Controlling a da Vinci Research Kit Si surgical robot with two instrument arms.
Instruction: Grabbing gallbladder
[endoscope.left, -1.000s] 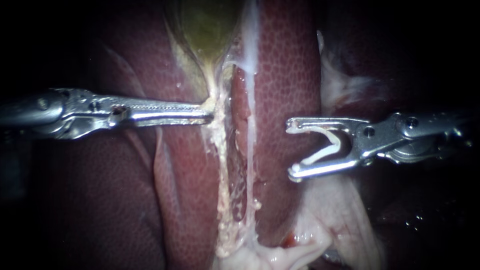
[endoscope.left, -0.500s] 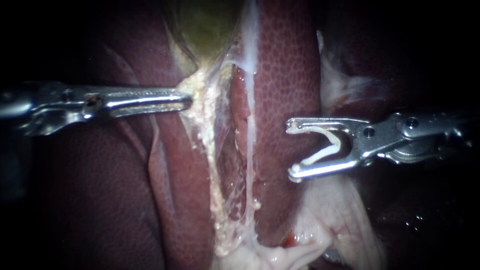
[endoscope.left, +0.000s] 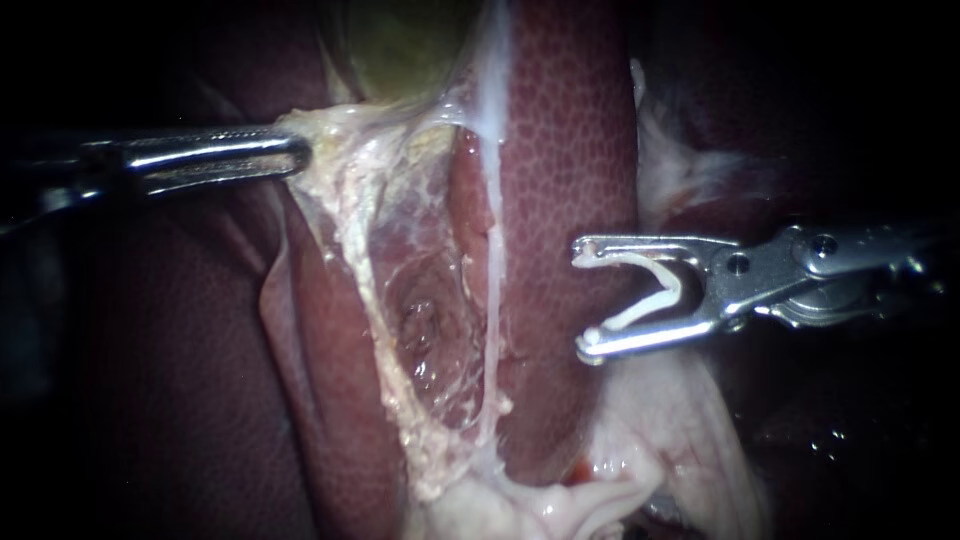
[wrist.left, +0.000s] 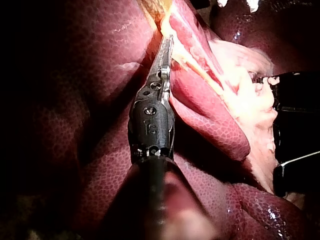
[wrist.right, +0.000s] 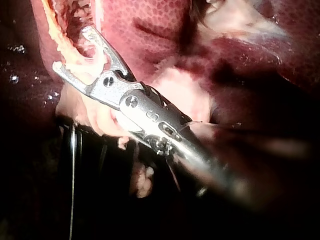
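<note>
The greenish gallbladder (endoscope.left: 400, 50) lies at the top of the endoscope view, between lobes of dark red liver (endoscope.left: 565, 150). My left instrument (endoscope.left: 295, 152) has its jaws shut on the pale yellowish tissue (endoscope.left: 335, 135) at the gallbladder's lower end and holds it stretched to the left. In the left wrist view the left instrument (wrist.left: 166, 42) has the same tissue pinched at its tip. My right instrument (endoscope.left: 582, 300) hovers over the liver to the right, apart from the gallbladder. Its jaws stand wide with a white clip (endoscope.left: 655, 290) seated between them, as on the right instrument (wrist.right: 70, 47) in the right wrist view.
A stretched membrane (endoscope.left: 400, 300) spans a wet red hollow below the gallbladder. A thin white strand (endoscope.left: 493, 230) runs down the liver beside it. Pale fatty tissue (endoscope.left: 560, 500) lies at the bottom and under the right instrument.
My left instrument has drawn back to the left and upward with the tissue in its jaws, spreading the pale membrane and exposing the red hollow. The right instrument has stayed still.
</note>
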